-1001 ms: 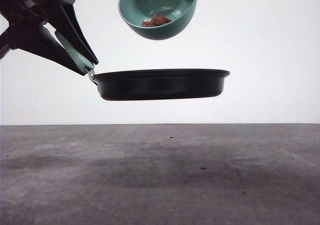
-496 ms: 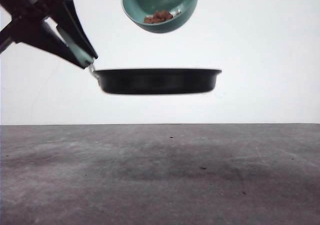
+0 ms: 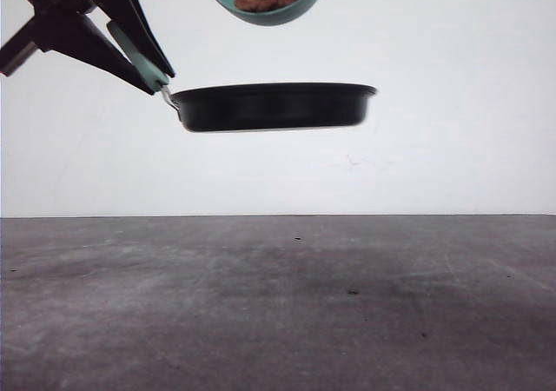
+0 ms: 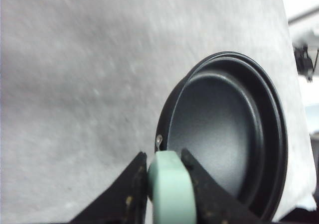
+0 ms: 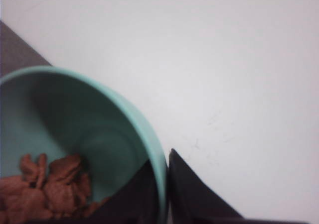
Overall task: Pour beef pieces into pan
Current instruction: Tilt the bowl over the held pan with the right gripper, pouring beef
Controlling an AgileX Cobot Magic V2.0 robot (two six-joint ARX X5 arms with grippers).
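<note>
The black pan (image 3: 276, 106) hangs level in the air, high over the table. My left gripper (image 3: 155, 71) is shut on its mint-green handle (image 3: 139, 54); the left wrist view shows the handle (image 4: 168, 189) pinched between both fingers and the pan's bare inside (image 4: 219, 129). Just above the pan a teal bowl (image 3: 269, 0) is tipped toward the camera with the reddish-brown beef pieces (image 3: 268, 0) lying near its lower lip. In the right wrist view my right gripper (image 5: 162, 171) is shut on the bowl's rim (image 5: 149, 139), and the beef pieces (image 5: 47, 186) rest inside.
A grey table top (image 3: 278, 304) stretches across the lower half of the front view, well below the pan. A plain white wall (image 3: 452, 104) stands behind.
The left arm has lifted the pan higher. The bowl has also risen toward the top edge, and the beef pieces have slid nearer its lip.
</note>
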